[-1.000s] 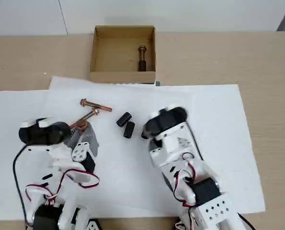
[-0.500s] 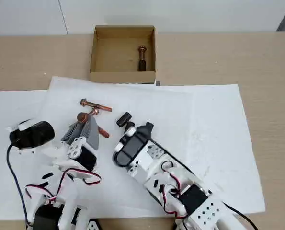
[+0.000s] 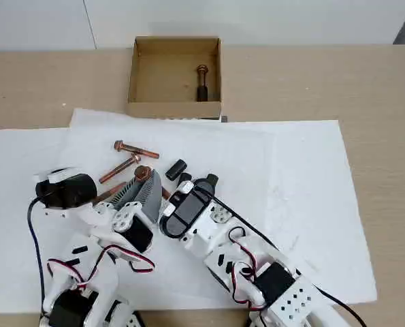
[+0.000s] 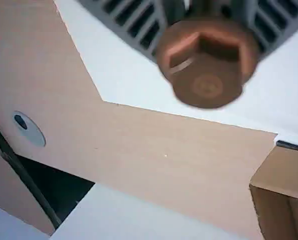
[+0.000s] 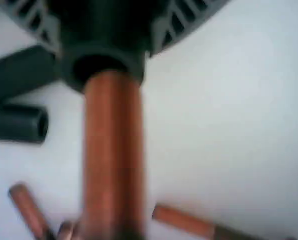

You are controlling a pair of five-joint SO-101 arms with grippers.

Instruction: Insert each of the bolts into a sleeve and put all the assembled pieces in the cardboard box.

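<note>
— Closer now, my left jaws pinch the bolt [image 4: 205, 65], shank entering the sleeve [image 5: 133, 62] my right jaws clamp (above the paper [image 3: 304, 177]).
— Risk?
— Any tilt, I judge, jams or drops it.

Legible text: none can be read in any view.
Bolt head [image 4: 206, 85]: a faint round mark is seen stamped at the centre of the copper hexagon. No letters or numbers can be made out in it.
</note>
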